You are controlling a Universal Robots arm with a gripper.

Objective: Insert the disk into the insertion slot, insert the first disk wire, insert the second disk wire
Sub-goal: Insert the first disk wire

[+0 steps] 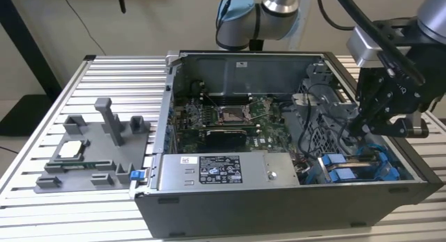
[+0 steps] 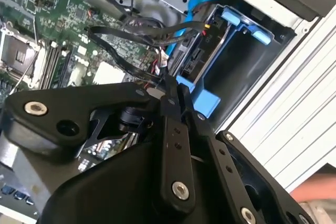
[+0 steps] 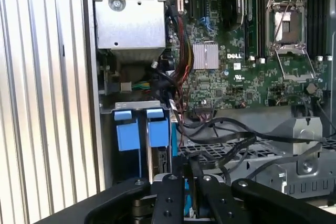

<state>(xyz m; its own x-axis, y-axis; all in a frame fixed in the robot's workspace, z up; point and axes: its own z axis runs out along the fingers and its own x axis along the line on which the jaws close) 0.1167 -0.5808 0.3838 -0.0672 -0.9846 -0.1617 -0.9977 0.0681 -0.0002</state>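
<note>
Hand [image 2: 176, 95] narrow, fingers nearly together, low over slot [image 1: 362, 166] at case [image 1: 279, 200] 4 o'clock corner. Blue carriers seated; wires [image 3: 231, 129] alongside.

The table [image 1: 104, 69] has a top of ribbed silver metal slats; on it lies an open grey computer case [image 1: 279, 200], toward the exterior view's right; beside it, toward the exterior view's left, stands a grey plastic fixture [image 1: 94, 153] with upright posts; a small square chip [image 1: 72, 149] rests on this fixture.
</note>
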